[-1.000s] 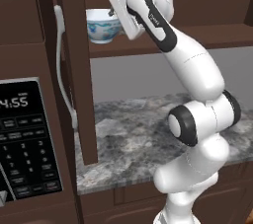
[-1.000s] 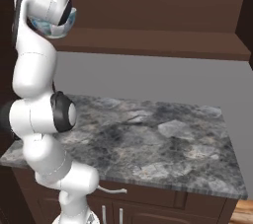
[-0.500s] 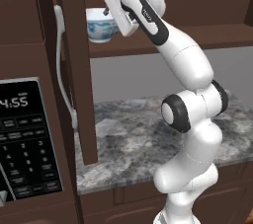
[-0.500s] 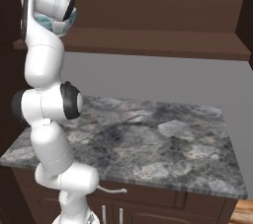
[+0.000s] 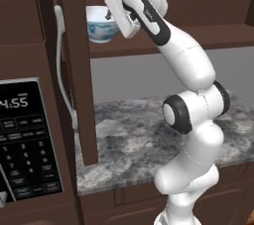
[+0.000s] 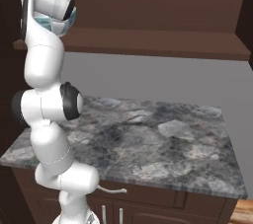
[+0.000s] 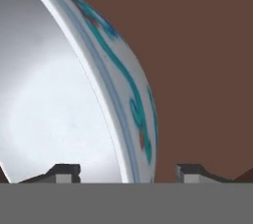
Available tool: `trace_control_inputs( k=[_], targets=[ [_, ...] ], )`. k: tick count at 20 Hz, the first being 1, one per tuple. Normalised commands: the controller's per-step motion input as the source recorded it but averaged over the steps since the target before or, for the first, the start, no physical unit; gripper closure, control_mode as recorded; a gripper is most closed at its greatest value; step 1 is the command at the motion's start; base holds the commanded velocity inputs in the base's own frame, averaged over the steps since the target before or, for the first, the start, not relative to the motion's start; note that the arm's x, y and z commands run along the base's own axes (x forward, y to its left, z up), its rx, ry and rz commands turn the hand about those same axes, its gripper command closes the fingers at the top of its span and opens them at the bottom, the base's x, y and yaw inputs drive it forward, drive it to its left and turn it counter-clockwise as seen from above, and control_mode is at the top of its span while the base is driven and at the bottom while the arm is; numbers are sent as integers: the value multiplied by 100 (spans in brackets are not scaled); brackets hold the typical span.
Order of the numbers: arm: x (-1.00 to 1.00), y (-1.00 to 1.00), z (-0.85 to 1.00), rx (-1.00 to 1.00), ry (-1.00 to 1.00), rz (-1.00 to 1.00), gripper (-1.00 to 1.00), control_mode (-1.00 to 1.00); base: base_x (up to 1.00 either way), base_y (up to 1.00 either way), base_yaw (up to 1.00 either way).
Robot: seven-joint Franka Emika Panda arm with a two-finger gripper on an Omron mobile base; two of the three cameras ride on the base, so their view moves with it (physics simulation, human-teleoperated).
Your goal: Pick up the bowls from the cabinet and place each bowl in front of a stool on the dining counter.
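A white bowl [image 5: 99, 29] painted in blue, green and red stands on the plank shelf [image 5: 198, 38] of the dark brown cabinet, just right of its open door [image 5: 79, 95]. My gripper [image 5: 111, 17] reaches down over the bowl's right rim. In the hand view the gripper [image 7: 127, 172] straddles that rim [image 7: 123, 134], with one fingertip [image 7: 64, 171] inside the bowl and the other outside against the brown wood. A gap shows on both sides of the rim, so the jaws are open. A sliver of the bowl [image 6: 47, 22] peeks out behind the hand in the right base view.
The cabinet door's pale curved handle [image 5: 62, 70] hangs left of the bowl. A black microwave panel [image 5: 25, 140] sits at the lower left. A grey marbled worktop [image 6: 148, 139] lies under the shelf, above low drawer cabinets.
The arm has stretched up and in toward the bowl, its elbow rising. The fingers have come closer together around the rim. The bowl has shifted slightly.
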Motion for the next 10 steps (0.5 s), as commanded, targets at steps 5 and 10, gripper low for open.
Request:
trace_control_inputs(
  k=[5,10],
  targets=[
    [0,0,-19,0,3,0,100,-100,0,0,0],
    [-40,-46,-11,7,-1,-2,100,-100,0,0,0]
  ],
)
